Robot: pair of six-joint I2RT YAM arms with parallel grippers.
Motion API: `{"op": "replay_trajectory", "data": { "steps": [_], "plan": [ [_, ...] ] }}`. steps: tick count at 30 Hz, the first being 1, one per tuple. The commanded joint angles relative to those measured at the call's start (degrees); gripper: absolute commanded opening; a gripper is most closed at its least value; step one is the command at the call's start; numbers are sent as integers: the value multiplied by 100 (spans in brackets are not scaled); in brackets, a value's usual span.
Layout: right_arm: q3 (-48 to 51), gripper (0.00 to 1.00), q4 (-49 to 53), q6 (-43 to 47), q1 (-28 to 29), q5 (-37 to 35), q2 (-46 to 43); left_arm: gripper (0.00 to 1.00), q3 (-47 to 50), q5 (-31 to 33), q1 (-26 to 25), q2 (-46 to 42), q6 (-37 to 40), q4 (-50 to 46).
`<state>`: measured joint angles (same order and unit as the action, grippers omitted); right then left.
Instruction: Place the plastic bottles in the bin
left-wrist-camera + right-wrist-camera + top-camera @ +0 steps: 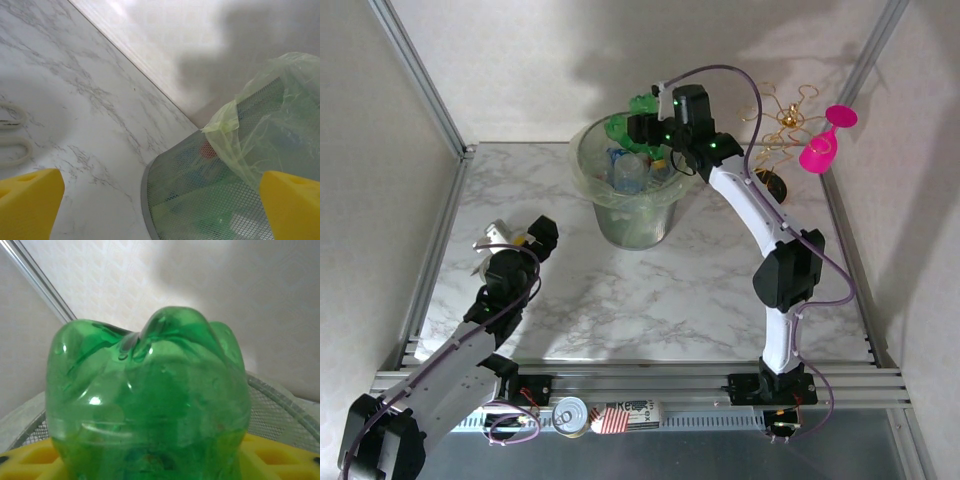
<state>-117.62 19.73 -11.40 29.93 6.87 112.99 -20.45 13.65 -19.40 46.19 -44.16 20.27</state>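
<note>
The bin point(635, 225), a round mesh bucket lined with a clear bag, stands at the back middle of the table. Clear and green bottles point(625, 170) lie inside it. Above its far rim my right gripper point(645, 128) is letting go of a green bottle point(618, 127). In the right wrist view that green bottle point(150, 400) bulges out between the yellow pads point(280, 455), with the bin's rim point(280, 400) behind it. My left gripper point(535, 235) is raised, left of the bin, open and empty. Its yellow fingertips point(30, 200) stand wide apart, facing the bin's mesh wall point(190, 195).
A pair of white-handled scissors lies just left of the left gripper. A gold wire stand point(785, 125) with a pink wine glass point(825, 145) is at the back right. A silver tin can point(570, 415) and a red-and-white packet point(625, 417) rest on the front rail.
</note>
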Motion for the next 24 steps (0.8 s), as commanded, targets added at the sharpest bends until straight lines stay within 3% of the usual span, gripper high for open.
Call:
{"op": "replay_trajectory", "data": {
  "steps": [1,4,14,16,24],
  "plan": [
    [-250,76,68,79,41,-260,40,100,-21,-11,58,-87,-36,-102],
    [-252,85,53,103,48,-339,-37,100,-23,-3,67,-90,-42,-102],
    [125,92,-112,208,59,-611,-485,100,-51,-15,64,-18,-60,-41],
    [383,98,-240,245,57,-743,-715,100,-75,12,66,-14,-24,-50],
    [2140,99,-844,510,57,-1810,-2129,100,-314,306,151,46,375,-129]
  ]
}}
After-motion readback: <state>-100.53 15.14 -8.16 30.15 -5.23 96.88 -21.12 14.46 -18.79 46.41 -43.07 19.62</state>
